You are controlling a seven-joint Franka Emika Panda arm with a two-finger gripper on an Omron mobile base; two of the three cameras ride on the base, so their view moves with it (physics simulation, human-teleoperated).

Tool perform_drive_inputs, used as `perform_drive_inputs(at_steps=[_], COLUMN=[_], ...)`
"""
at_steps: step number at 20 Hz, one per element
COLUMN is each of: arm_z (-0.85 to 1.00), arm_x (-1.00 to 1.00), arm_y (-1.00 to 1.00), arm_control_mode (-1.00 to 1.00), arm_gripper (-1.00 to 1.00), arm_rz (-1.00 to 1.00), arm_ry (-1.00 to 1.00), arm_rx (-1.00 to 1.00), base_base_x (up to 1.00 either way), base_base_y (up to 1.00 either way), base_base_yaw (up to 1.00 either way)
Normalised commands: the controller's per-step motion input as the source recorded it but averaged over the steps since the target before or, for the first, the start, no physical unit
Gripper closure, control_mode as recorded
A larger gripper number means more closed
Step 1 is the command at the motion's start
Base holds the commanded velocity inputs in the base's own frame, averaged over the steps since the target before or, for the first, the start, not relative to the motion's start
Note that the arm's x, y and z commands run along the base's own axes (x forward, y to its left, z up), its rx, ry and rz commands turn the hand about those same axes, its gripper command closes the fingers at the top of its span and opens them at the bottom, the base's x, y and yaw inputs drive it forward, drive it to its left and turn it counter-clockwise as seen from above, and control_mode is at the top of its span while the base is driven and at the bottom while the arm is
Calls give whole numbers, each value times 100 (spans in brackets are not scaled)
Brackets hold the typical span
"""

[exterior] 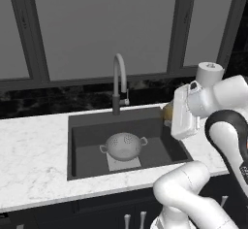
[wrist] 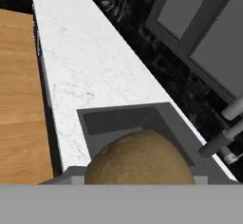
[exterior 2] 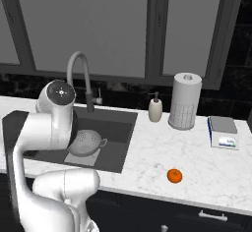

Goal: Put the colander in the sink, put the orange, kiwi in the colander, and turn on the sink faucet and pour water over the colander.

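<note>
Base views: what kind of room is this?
A rendered kitchen, most likely: a dark sink set in a white marble counter, a gooseneck faucet under big windows, and a paper towel roll beside a soap dispenser.

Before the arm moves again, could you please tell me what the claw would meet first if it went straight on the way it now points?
Probably the large dark grey sink basin. The claw, holding the brown oval kiwi, points towards its far wall; depth is unclear.

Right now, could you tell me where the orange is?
The orange lies on the white marble counter right of the sink, near the front edge.
</note>
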Motion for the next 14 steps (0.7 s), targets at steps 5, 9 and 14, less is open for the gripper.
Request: perform_drive_inputs(at_steps=[5, 9, 14], arm_z=[11, -14, -26], arm_x=[14, 75, 99], arm_y=[-85, -19, 0], arm_control_mode=[-100, -100, -100], arm_gripper=[100, 100, 100], arm_rz=[1, 11, 8], arm_ry=[36, 11, 5], arm_rx=[30, 7, 0], base_base_x=[0, 0, 0], base_base_y=[0, 0, 0], base_base_yaw=[0, 0, 0])
